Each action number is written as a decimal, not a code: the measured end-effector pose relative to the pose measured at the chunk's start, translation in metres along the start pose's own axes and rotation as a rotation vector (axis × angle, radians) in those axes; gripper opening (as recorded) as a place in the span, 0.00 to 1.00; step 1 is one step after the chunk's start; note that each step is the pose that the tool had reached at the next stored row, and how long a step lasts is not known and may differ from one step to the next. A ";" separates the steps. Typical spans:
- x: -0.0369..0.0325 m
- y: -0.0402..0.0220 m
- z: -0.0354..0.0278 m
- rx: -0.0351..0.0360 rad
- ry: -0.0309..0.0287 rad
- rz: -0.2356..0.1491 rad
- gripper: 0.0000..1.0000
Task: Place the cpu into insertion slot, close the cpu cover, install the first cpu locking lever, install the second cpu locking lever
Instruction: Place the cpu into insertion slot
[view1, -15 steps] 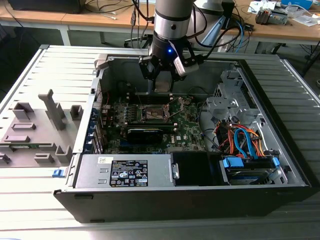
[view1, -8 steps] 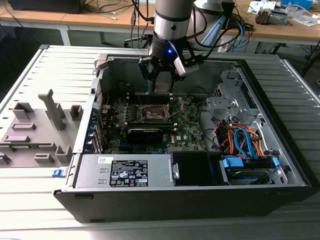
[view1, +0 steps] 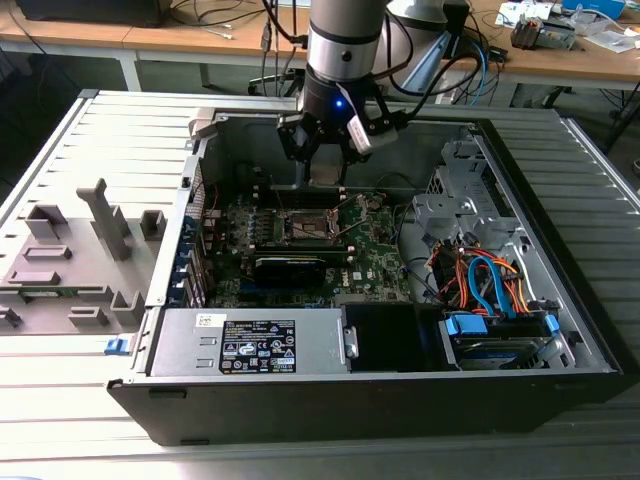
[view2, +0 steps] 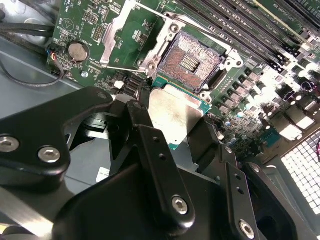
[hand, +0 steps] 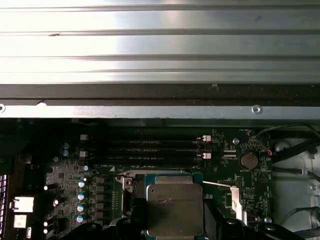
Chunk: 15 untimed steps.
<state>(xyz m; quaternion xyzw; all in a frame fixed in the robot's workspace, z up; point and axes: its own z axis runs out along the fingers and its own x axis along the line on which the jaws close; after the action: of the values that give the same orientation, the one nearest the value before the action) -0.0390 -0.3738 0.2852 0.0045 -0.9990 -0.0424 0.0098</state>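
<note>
The tool (view2: 176, 131) is clenched on the cpu (view2: 170, 112), its fingers (view2: 146, 120) pressing two opposite edges. The chip seems to hang just above and beside the insertion slot (view2: 191, 62), near the middle of the green circuit board (view1: 375, 250) inside the open computer case (view1: 300, 345). The slot's contacts lie bare. The cpu cover (view2: 111, 42) stands flipped open beside the slot.
</note>
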 end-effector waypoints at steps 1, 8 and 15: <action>0.0000 -0.0001 0.0001 0.0000 0.0000 0.000 0.55; 0.0002 -0.0012 0.0007 0.0000 0.0001 0.000 0.55; 0.0003 -0.0026 0.0011 0.0000 0.0001 0.000 0.55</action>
<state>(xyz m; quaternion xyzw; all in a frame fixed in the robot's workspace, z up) -0.0393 -0.3763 0.2839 0.0046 -0.9990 -0.0424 0.0098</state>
